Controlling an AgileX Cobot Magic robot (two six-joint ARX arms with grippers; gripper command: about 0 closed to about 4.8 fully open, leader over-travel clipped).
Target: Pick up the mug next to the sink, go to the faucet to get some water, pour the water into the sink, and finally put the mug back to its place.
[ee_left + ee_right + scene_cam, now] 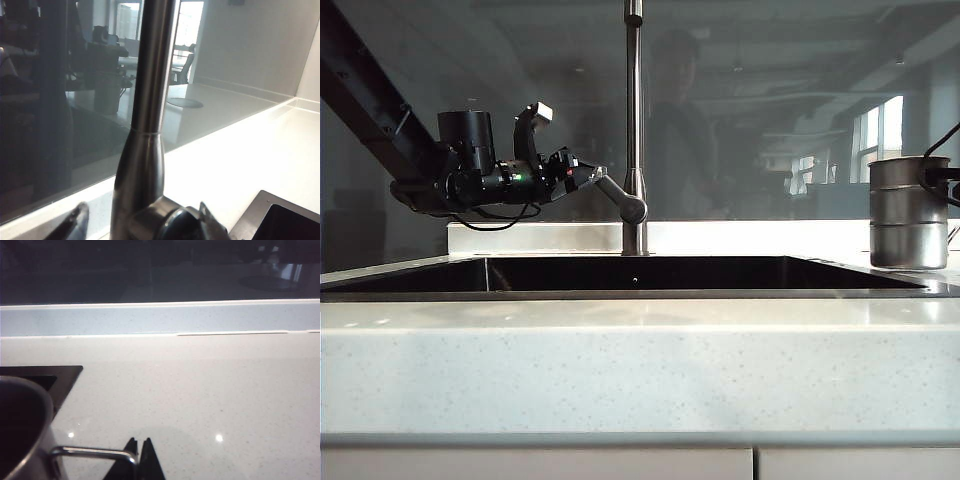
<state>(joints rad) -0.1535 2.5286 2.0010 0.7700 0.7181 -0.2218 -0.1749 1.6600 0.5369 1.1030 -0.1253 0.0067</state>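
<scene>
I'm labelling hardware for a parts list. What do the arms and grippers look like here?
The left arm is black, with a cylindrical housing, looped black cables, a small green light and a pale tag. The left gripper and right gripper have black, tapered fingers.

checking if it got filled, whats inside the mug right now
The right wrist view looks into the mug and shows only a dark interior; water cannot be made out. The right gripper is shut on its wire handle. From the exterior view the steel wall hides the inside.

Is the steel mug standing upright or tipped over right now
Upright. The mug stands straight on the countertop right of the sink, its handle pinched in the shut right gripper.
</scene>
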